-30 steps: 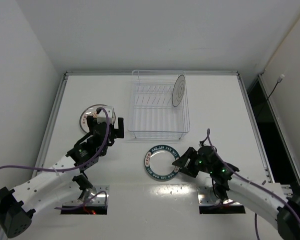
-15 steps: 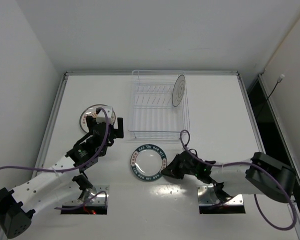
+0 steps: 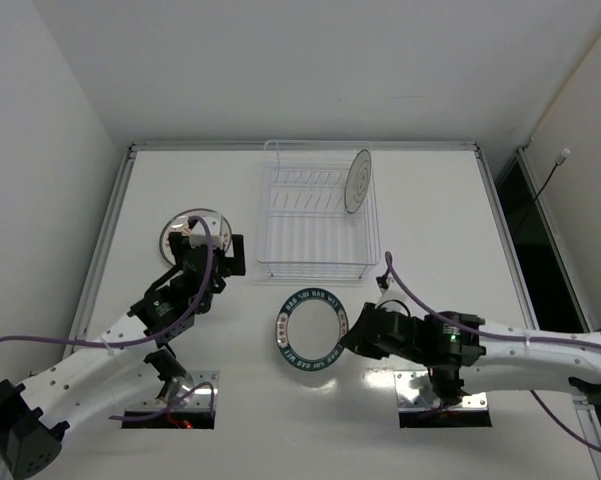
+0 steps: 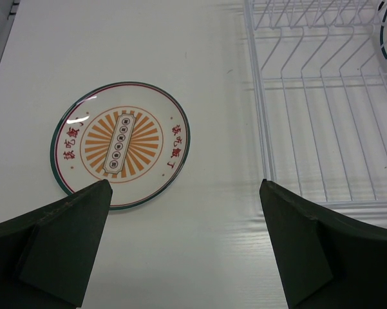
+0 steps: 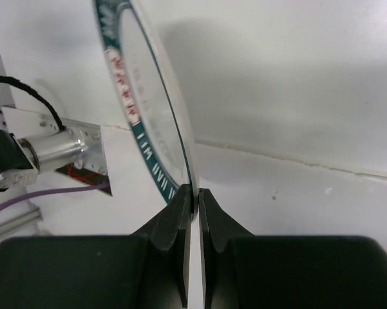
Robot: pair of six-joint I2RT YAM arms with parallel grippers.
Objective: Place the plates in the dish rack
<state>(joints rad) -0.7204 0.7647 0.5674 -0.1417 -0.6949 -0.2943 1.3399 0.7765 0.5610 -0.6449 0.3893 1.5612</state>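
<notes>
Left: the round plate with the orange sunburst centre [image 4: 120,145] lies flat on the white counter [image 3: 430,220], left of the see-through white wire dish rack [image 3: 310,268] and apart from it. My left gripper [image 4: 185,187] hangs above its near edge, released and wide, touching nothing. From above, the left arm covers part of this plate; the wrist view shows it whole.

Centre: the rack stands at the far middle of the counter. The greyish round plate with a dark rim [image 3: 358,180] stands on edge between tines at the rack's right end.

Right: the white round plate with the teal lettered rim [image 3: 311,324] sits just in front of the rack. My right gripper [image 3: 365,330] is clenched on its right rim, one finger on each face.

Handling, as I judge it: the plates look glazed, stiff, moderately heavy, slippery and breakable. The rim is the only hold available; a one-sided pinch may let the plate swing.

Unclear: whether the teal plate's far edge touches the counter I cannot tell. The wrist view cuts off most of it. The lettering is too small to read.
</notes>
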